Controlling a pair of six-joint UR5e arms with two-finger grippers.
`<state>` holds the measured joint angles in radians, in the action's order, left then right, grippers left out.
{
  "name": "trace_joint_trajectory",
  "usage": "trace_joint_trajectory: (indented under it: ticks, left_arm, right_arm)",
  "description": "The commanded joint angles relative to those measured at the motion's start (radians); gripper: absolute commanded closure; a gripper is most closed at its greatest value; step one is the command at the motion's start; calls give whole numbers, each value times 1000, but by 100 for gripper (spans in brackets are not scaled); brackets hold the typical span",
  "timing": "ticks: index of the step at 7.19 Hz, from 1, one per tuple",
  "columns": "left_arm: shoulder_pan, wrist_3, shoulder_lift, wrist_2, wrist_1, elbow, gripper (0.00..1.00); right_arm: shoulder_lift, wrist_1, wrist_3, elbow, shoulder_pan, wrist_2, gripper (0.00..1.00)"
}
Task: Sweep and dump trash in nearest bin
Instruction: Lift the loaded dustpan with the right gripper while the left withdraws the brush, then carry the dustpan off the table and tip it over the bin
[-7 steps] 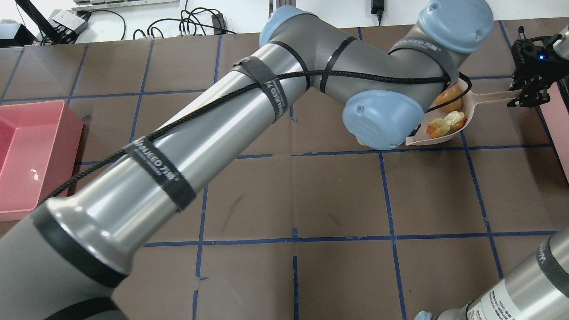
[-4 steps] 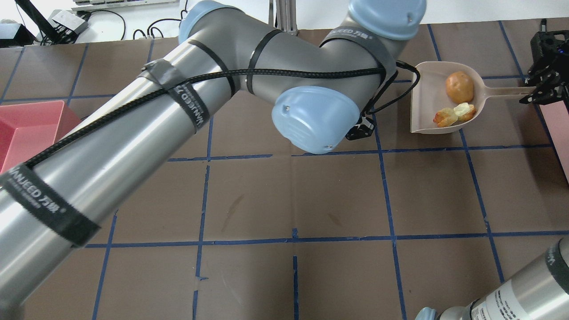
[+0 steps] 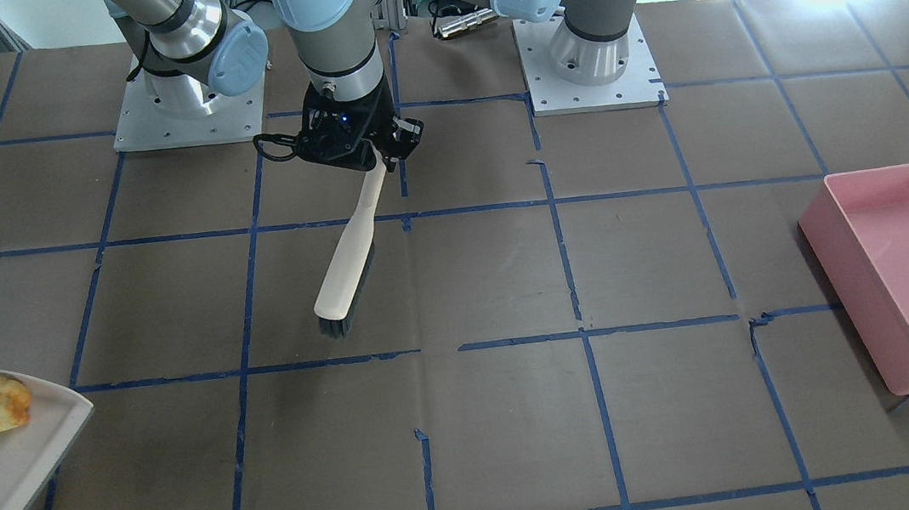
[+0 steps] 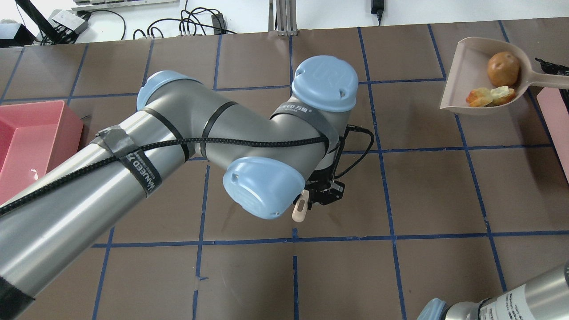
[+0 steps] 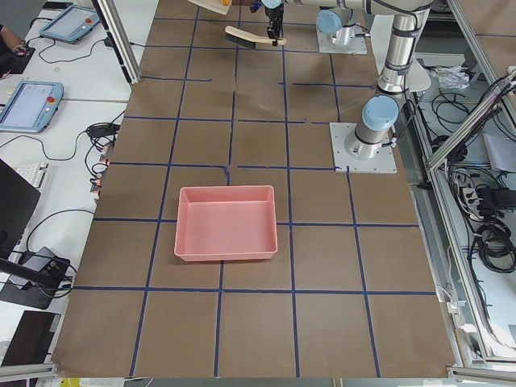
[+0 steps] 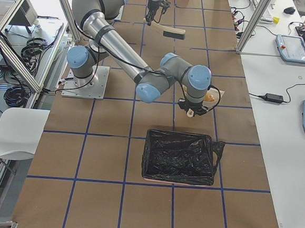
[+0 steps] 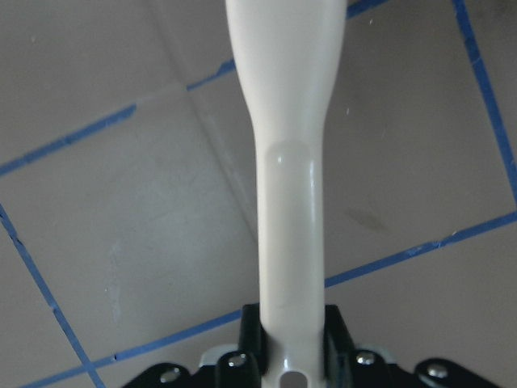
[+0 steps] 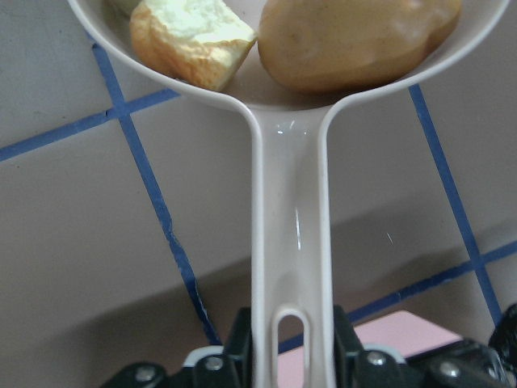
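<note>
Overhead exterior view sets the risks out across the brown counter [image 4: 426, 191]. The large pink tub [image 4: 26, 146] sits at the far 9 o'clock edge, well apart from the load. The nearest bin [image 4: 554, 124] shows only as a pale pink strip at 4 o'clock from the dustpan [image 4: 464, 75]. A swing toward the tub would pick the wrong target.

The dustpan's open lip faces 9 o'clock, away from the bin, so a hasty turn or early tilt could spill trash onto the counter. The brush [image 3: 346, 267] hangs slanted over the counter, and its bristles could drag if lowered.

The round brown piece [image 4: 503, 68] looks likeliest to roll, more so than the bread scraps [image 4: 489, 95].

The right end effector [image 8: 291, 339] is clenched on the dustpan handle's very end, so leverage may twist it. The left end effector [image 7: 291, 347] grips the brush handle.
</note>
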<state>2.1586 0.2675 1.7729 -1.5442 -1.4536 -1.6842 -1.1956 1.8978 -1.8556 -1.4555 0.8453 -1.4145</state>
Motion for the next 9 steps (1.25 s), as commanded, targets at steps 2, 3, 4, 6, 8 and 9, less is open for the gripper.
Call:
trace_joint_trajectory:
  ticks: [2, 3, 4, 6, 8, 9]
  left_arm:
    - [-2, 206, -26, 53, -10, -147, 100]
    - [-3, 175, -24, 52, -4, -167, 100]
    - [-3, 150, -17, 52, 10, -176, 100]
    - [-17, 127, -4, 50, 44, -177, 100]
    - [-31, 174, -7, 52, 67, -180, 100]
    - [-42, 182, -7, 55, 64, -183, 100]
  right_arm:
    - [-18, -83, 24, 74, -141, -9, 100]
    - [-18, -121, 22, 114, -182, -12, 100]
    - [-13, -132, 22, 138, -211, -12, 100]
    - [-18, -135, 19, 147, -309, -5, 100]
    - [-12, -143, -16, 162, -403, -8, 100]
    - [1, -146, -30, 185, -422, -11, 100]
